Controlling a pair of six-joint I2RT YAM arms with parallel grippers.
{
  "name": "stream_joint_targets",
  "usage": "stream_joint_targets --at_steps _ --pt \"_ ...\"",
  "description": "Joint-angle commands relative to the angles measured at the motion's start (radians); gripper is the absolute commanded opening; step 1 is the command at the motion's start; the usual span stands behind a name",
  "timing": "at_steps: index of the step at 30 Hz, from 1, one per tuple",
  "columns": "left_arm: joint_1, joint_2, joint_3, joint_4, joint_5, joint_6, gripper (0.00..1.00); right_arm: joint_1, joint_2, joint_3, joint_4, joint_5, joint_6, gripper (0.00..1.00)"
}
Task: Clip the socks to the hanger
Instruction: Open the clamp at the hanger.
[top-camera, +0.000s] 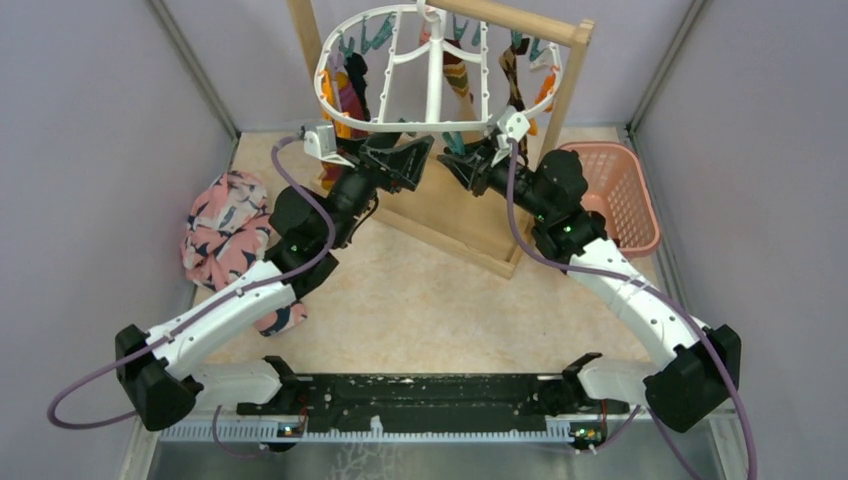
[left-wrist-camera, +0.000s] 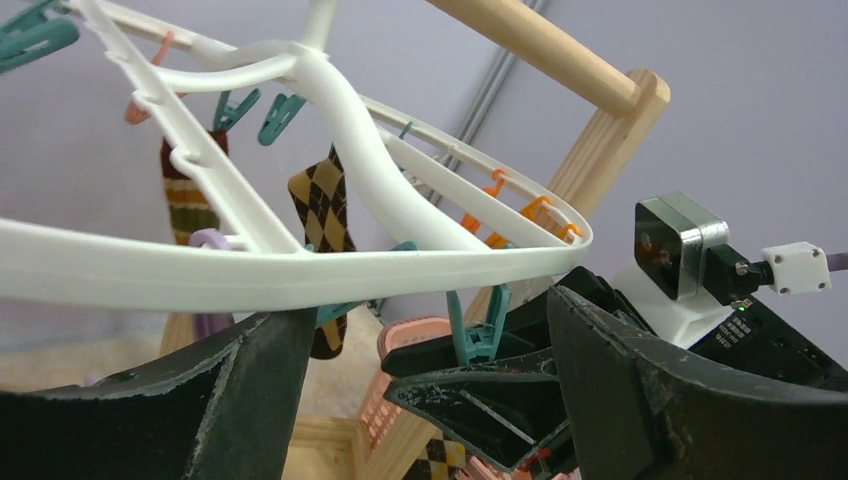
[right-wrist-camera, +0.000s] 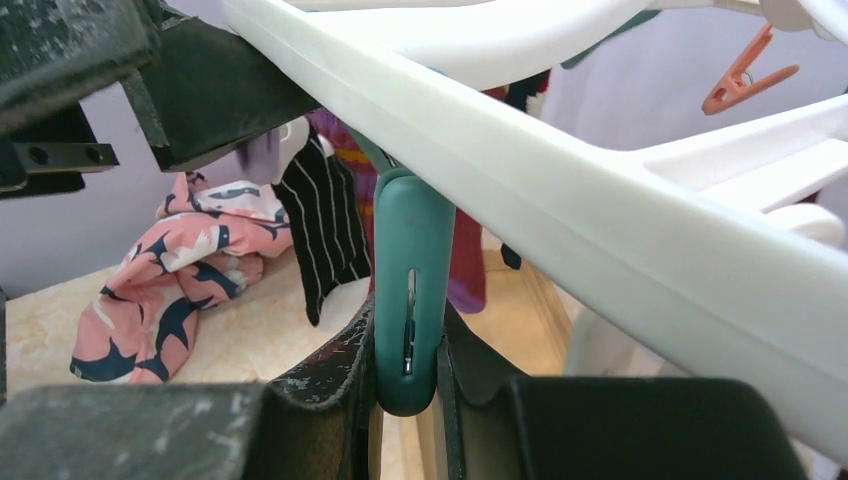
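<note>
The white oval hanger (top-camera: 420, 125) hangs from the wooden rack, with several socks clipped on. An orange-striped sock (top-camera: 340, 95) and a black one (top-camera: 358, 75) hang at the left, a maroon one (top-camera: 455, 70) and an argyle one (top-camera: 512, 75) further right. My right gripper (right-wrist-camera: 408, 370) is shut on a teal clip (right-wrist-camera: 412, 290) under the hanger's near rim (right-wrist-camera: 560, 170). My left gripper (left-wrist-camera: 430, 340) stands open just below that rim (left-wrist-camera: 300, 270), facing the clip (left-wrist-camera: 478, 330), with nothing between its fingers. A patch of argyle fabric (left-wrist-camera: 440, 462) shows under the right gripper; what holds it is hidden.
The tall wooden rack (top-camera: 520, 25) stands at the back, its base running along the table beneath both grippers. A pink lattice basket (top-camera: 615, 190) sits to the right of it. A bulky pink bird-print cloth (top-camera: 225, 230) lies at the left beside my left arm.
</note>
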Motion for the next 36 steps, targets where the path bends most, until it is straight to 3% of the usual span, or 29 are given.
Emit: stream_joint_targets --at_steps 1,15,23,27,32,36 --pt "0.006 -0.046 0.013 -0.151 -0.05 -0.105 0.89 0.015 -0.043 0.031 0.0 -0.039 -0.026 0.0" --pt "0.003 -0.029 0.076 -0.25 0.264 -0.397 0.87 0.017 -0.099 0.002 -0.036 0.003 -0.052 0.0" --pt "-0.023 -0.037 0.079 -0.275 0.362 -0.44 0.85 0.016 -0.117 -0.025 -0.025 0.003 -0.058 0.0" --pt "-0.094 -0.015 0.111 -0.272 0.301 -0.368 0.86 0.017 -0.122 -0.034 -0.021 0.003 -0.056 0.0" --pt "-0.102 0.015 0.166 -0.299 0.233 -0.291 0.83 0.016 -0.131 -0.034 -0.024 0.005 -0.056 0.0" --pt "-0.107 0.025 0.168 -0.275 0.094 -0.185 0.82 0.017 -0.135 -0.032 -0.025 0.004 -0.056 0.0"
